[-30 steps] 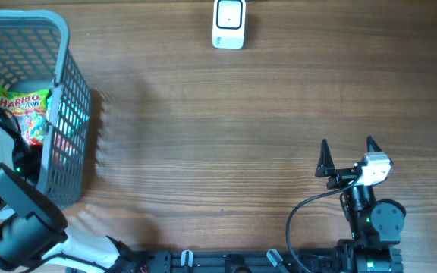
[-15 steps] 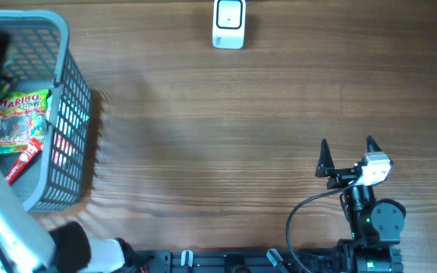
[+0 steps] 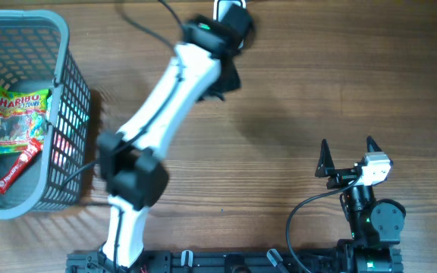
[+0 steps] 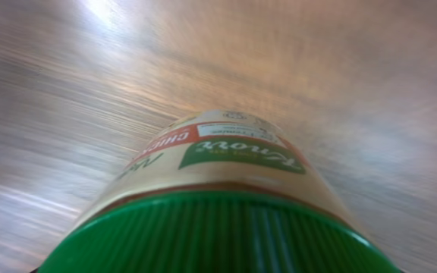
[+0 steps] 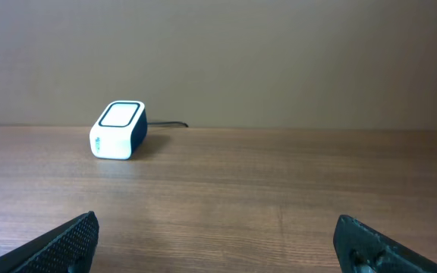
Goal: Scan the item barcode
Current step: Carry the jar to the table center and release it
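Seen from overhead, the left gripper (image 3: 232, 30) is a blur beside the white scanner (image 3: 228, 9) while the right gripper (image 3: 347, 144) gapes empty over the worktop (image 3: 294, 98); in the left wrist view, the left one clasps the green-lidded Knorr jar (image 4: 230, 163) above the wood.

In the overhead view the scanner (image 3: 218, 7) is almost wholly covered by the left arm, and the left claw (image 3: 234, 23) is too blurred to be made out. The jar (image 4: 226, 182) is cut off by the wrist picture's bottom edge, with the desk (image 4: 51, 114) beyond it blurred. The basket (image 3: 61, 53) is clipped at the left.
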`<state>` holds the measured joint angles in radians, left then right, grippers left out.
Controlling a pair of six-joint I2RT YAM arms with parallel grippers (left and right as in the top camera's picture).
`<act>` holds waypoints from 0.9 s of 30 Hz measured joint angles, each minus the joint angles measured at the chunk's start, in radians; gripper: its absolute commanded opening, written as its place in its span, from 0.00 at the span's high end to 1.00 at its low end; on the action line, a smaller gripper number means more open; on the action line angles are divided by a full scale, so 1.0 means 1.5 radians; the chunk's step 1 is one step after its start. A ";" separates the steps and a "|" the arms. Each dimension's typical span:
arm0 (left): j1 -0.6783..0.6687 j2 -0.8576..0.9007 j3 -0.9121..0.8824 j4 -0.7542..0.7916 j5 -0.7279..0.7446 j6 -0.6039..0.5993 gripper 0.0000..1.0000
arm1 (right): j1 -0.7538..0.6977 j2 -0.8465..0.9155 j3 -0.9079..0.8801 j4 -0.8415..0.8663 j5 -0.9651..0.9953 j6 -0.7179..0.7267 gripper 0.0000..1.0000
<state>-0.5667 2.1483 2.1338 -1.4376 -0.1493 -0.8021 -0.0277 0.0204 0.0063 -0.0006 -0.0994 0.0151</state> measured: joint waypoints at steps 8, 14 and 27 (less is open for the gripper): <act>-0.072 0.132 -0.042 0.117 0.046 -0.028 0.41 | 0.000 0.000 0.000 0.000 0.000 0.000 0.00; -0.072 0.131 -0.086 0.214 0.061 -0.060 0.38 | 0.000 0.000 0.000 0.000 0.000 0.000 0.00; -0.019 0.055 0.326 -0.066 0.026 0.090 0.00 | 0.000 0.000 0.000 0.000 0.000 0.000 0.00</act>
<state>-0.5957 2.2311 2.6225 -1.5368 -0.1101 -0.6678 -0.0277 0.0204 0.0063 -0.0006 -0.0994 0.0151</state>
